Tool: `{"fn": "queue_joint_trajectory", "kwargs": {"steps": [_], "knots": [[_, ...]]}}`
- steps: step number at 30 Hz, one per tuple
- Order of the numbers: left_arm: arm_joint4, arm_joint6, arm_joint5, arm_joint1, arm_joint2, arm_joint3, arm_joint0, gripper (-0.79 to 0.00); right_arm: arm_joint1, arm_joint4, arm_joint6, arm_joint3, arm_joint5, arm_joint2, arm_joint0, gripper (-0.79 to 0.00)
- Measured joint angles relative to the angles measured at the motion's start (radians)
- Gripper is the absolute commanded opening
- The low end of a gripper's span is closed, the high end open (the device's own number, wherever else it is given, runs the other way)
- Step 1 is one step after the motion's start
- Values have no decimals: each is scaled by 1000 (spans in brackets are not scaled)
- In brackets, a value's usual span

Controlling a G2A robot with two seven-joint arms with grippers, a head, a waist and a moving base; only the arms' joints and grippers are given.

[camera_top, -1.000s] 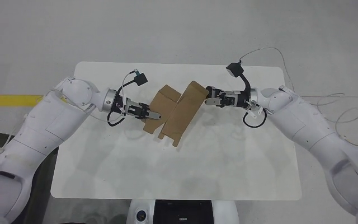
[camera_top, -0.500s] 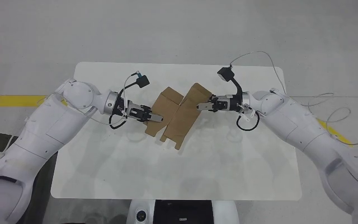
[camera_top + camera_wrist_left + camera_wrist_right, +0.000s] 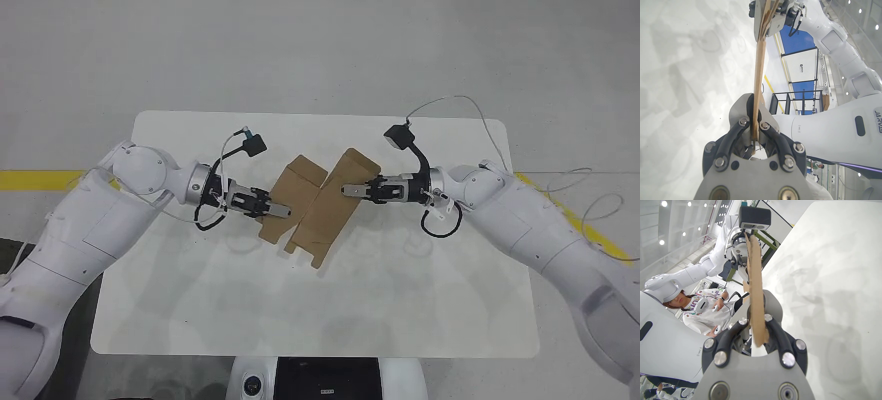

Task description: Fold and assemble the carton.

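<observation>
Carton flat mid-frame; left tool + right tool both clamped on opp edges. Push inward evenly, no twist.

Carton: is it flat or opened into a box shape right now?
Flat. The carton shows edge-on as a thin strip of layered card, clamped between the left gripper and the right gripper.

A white desk with rounded corners stands on a pale grey floor. A yellow stripe crosses the floor off the desk's left edge. Farther off stand a blue-and-white partition and a black rack, under round ceiling lamps.
</observation>
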Motion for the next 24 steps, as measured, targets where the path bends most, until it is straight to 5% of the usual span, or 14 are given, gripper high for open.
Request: {"fn": "queue_joint_trajectory", "kwargs": {"steps": [2,3,4,24], "knots": [[2,-2,0,-1,-8,3,2,-416,1,9,-1,-2,-1,0,1,-785],[3,-3,0,-1,-10,4,3,-55,2,13,-2,-3,-2,0,1,-785],[3,-3,-1,-1,-12,4,3,0,2,17,-3,-3,-3,0,1,-785],[-160,247,66,-11,-145,-7,74,0,15,207,10,63,11,95,-31,-785]]}}
